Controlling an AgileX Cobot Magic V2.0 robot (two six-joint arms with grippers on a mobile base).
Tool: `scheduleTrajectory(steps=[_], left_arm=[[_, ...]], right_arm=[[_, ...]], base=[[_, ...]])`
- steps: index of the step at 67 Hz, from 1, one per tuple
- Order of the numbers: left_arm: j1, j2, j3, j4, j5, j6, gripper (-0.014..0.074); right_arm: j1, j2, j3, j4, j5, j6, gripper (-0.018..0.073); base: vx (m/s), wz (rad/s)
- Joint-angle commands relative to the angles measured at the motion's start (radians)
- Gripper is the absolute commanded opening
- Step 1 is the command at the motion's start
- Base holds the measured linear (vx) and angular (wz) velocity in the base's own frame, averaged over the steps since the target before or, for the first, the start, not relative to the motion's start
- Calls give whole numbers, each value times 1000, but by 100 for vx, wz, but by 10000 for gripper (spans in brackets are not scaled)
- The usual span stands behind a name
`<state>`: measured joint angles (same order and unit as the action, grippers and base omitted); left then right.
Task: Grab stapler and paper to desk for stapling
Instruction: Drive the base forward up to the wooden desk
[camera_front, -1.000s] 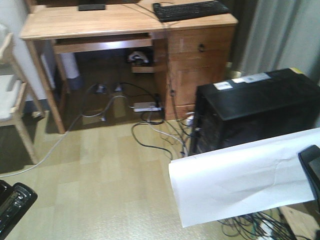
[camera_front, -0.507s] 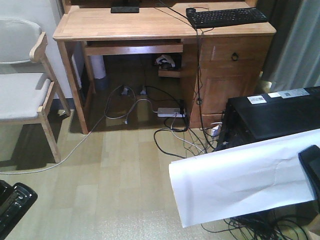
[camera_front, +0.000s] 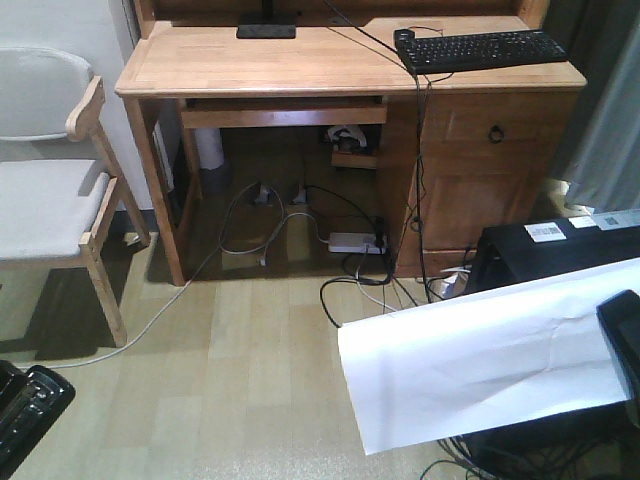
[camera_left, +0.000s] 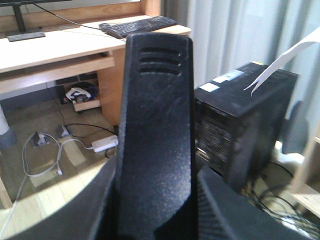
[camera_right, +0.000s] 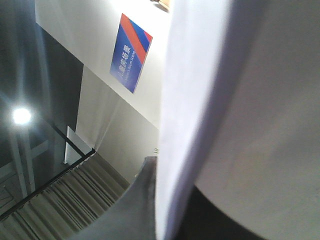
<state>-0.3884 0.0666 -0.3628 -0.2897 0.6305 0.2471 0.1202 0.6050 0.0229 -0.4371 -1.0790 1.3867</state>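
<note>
Floppiness marks the light, creased white rectangular paper sheet (camera_front: 480, 362), clenched at one edge by the right tool (camera_front: 616, 322) short of the light-wood table (camera_front: 300, 55) (left tool (camera_front: 30, 410): grip unreadable).

White paper (camera_right: 240, 100) is filling the frame from 12 through 6 o'clock. A blue sign (camera_right: 131, 52) with 1 orange-red stripe is hanging on the white wall (camera_right: 90, 30) at 11 o'clock. A round light (camera_right: 21, 116) is glowing at 9 o'clock above pale curtains (camera_right: 65, 210) at 7 o'clock.

Light grained wood desk (camera_front: 300, 62); matt, creased white paper (camera_front: 480, 360).
</note>
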Motion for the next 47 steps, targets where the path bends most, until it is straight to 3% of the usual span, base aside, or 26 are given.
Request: scheduleTrajectory(steps=[1,47], left_arm=[[-3,14,-30,-22,-121,-2,-7],[-3,14,-30,-22,-121,-2,-7]], right_arm=[[1,2,8,17,-63,-6,-9],[1,2,8,17,-63,-6,-9]], base=[[23,3],[23,3]])
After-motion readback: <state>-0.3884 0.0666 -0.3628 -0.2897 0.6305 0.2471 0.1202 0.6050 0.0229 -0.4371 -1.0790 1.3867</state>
